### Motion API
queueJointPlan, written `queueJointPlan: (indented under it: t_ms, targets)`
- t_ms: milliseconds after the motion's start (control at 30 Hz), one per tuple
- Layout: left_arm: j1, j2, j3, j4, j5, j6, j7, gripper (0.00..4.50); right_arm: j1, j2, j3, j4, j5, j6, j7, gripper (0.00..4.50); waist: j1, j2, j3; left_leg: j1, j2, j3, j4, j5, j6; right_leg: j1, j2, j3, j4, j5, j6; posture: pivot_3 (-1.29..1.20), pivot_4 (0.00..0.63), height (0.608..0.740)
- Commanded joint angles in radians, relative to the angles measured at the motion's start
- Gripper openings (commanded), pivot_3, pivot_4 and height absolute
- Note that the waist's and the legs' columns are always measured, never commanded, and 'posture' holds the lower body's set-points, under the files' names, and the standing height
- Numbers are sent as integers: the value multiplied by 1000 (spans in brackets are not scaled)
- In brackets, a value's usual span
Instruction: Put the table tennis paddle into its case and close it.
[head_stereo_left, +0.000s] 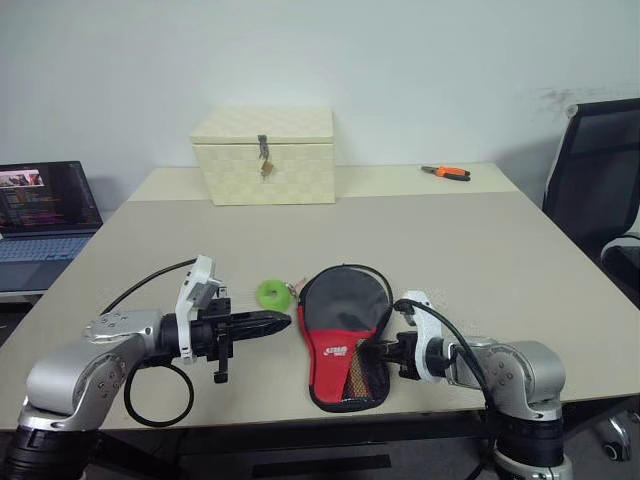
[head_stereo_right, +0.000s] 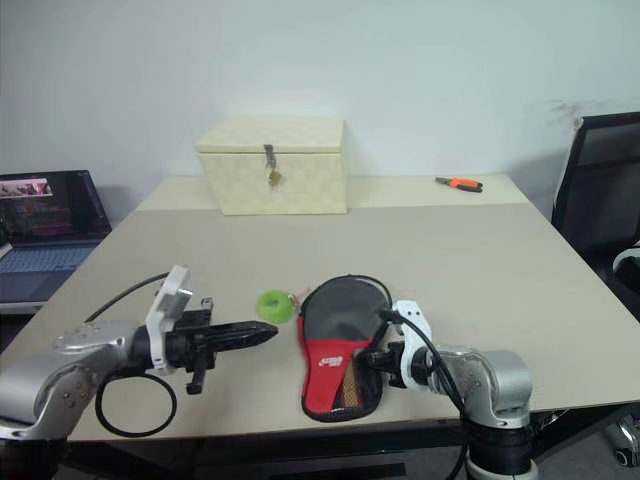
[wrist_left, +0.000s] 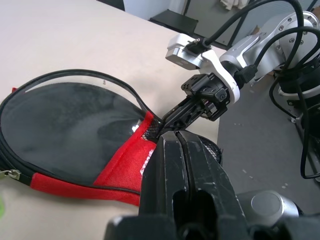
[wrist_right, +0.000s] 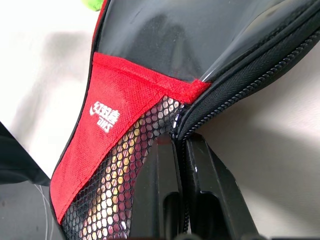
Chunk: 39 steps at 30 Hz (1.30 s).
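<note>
Left gripper squeezed shut, holding nothing, pointing across the table at the case. Case flat near the front edge, just right of a green ring. Right gripper pinched tight on the zipper rim at the case's right side. Paddle inside; dark face behind the clear window, handle behind the mesh.

L gripper fingers together, pointed level toward right. R gripper pinched closed, angled down, aimed left. Both forearms low.
</note>
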Motion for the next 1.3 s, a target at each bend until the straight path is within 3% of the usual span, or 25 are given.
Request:
queueJointPlan:
  t_ms: [33,333,467,633,767,867,933,1033,1300]
  targets:
    - [-12,14,8,-15,-6,-14,-11,0,14,6,-3,-55,51,8,-11,29,0,0,0,0,0,0,0,0,0,0,0,0,0,0,0,0,150,740]
    - [-13,15,10,-15,-1,-16,-3,0,8,-26,-9,-30,62,8,-29,29,0,0,0,0,0,0,0,0,0,0,0,0,0,0,0,0,150,740]
    - [-10,12,11,-20,-2,-15,3,0,9,-33,-20,-48,71,8,-41,802,1,0,0,0,0,0,0,0,0,0,0,0,0,0,0,0,150,740]
    - [-9,13,13,-9,-3,-15,3,0,13,-299,154,-149,114,-174,120,2211,3,0,0,0,-2,0,0,0,0,0,1,0,-1,0,1,0,150,740]
    - [-15,6,15,9,12,-16,33,0,-45,-424,172,-120,147,-318,249,3520,1,0,0,0,0,1,0,0,0,0,1,0,-2,0,1,0,150,740]
    - [-25,-6,8,41,52,-30,85,0,-105,-408,125,-61,200,-385,304,4477,1,0,0,0,0,1,0,0,0,0,3,0,-1,0,1,0,150,740]
    - [-40,-20,-5,77,100,-43,137,0,-136,-379,136,-24,205,-430,309,4477,2,0,0,1,0,0,0,0,0,0,3,0,-1,0,0,0,150,740]
    - [-84,-64,-6,153,172,-71,244,612,-157,-313,207,35,168,-492,280,4500,4,0,0,0,1,0,0,0,0,1,3,-1,-1,0,0,0,150,740]
    - [-198,-151,-25,384,310,-108,414,3457,-138,-222,289,113,98,-582,199,4500,9,-1,0,-1,0,0,1,0,0,0,0,-1,-1,2,-3,0,150,740]
